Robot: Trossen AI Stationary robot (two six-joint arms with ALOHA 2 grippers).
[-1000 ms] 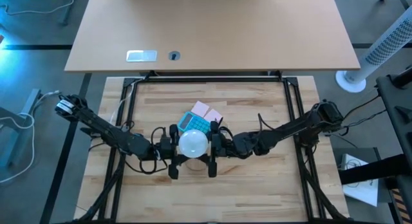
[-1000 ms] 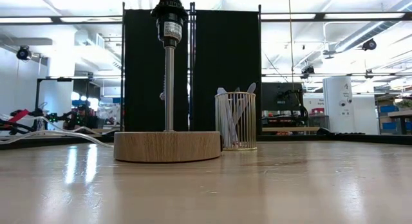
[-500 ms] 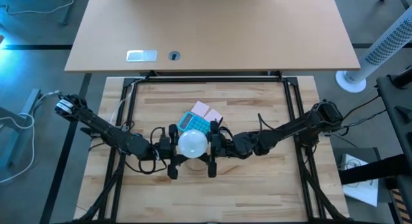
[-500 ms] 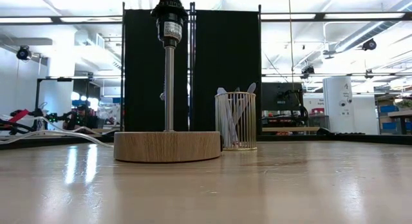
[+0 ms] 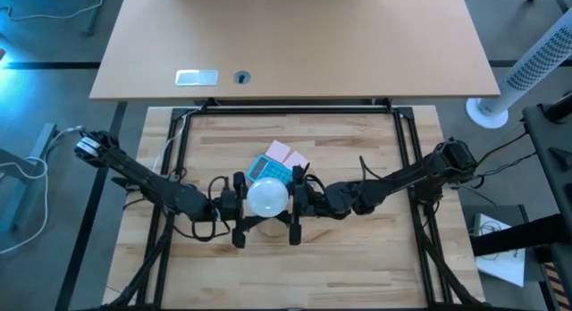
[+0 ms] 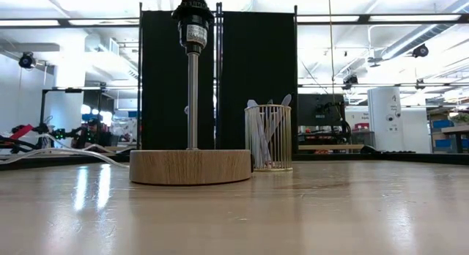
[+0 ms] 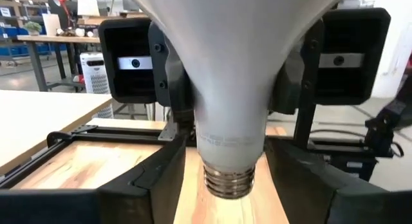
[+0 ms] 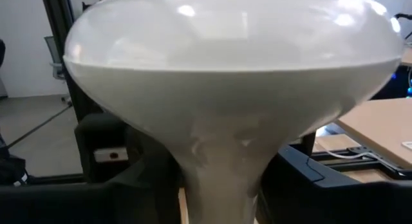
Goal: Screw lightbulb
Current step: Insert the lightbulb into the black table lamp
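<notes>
Left claw (image 5: 239, 213) and right claw (image 5: 295, 211) flank the one lightbulb (image 5: 267, 198) mid-counter, the right clamped on its neck, the left letting go, screw base bare below. One blue calculator (image 5: 269, 172) lies just beyond. Counter (image 5: 357, 257) boards stretch open toward every edge.

Lightbulb (image 5: 267, 199) between left gripper (image 5: 239, 206) and right gripper (image 5: 296, 205), calculator (image 5: 270, 172) just behind.

Both arms reach inward; left gripper (image 5: 239, 217) and right gripper (image 5: 296, 216) face each other mid-table.
</notes>
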